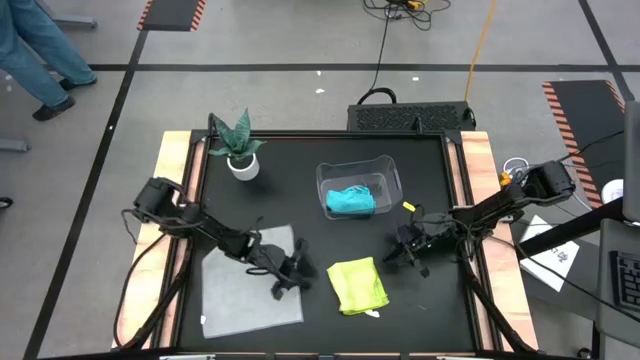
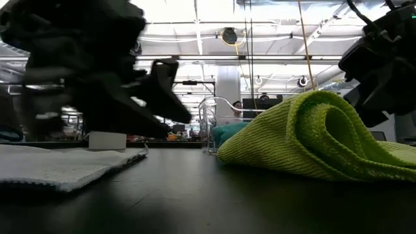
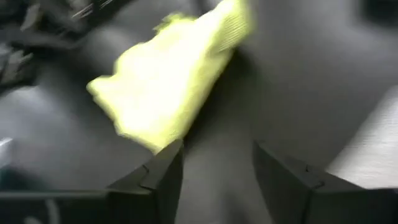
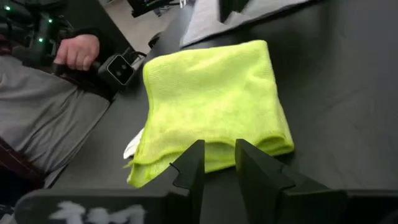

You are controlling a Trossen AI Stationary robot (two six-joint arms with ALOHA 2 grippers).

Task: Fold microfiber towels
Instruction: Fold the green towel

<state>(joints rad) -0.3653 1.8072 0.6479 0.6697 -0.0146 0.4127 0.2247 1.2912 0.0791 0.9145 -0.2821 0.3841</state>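
Observation:
The yellow-green towel [image 1: 357, 285] lies folded on the black table near its front edge; its rounded fold [image 2: 325, 130] shows in the low view. The light grey towel [image 1: 250, 285] lies spread flat at the front left. The teal towel [image 1: 350, 201] sits bunched inside the clear bin [image 1: 390, 175]. My left gripper [image 1: 297, 272] hovers open over the grey towel's right edge, pointing at the yellow-green towel [image 3: 168, 81]. My right gripper [image 1: 397, 255] stands just right of the yellow-green towel [image 4: 211, 93], narrowly open, nothing between its fingers [image 4: 193, 163].
A potted plant [image 1: 240, 150] stands at the table's far left. Wooden rails [image 1: 175, 200] run along both table sides. A person's hand [image 4: 78, 50] shows beyond the table's near edge in the right wrist view; another person stands on the floor [image 1: 40, 60] at the far left.

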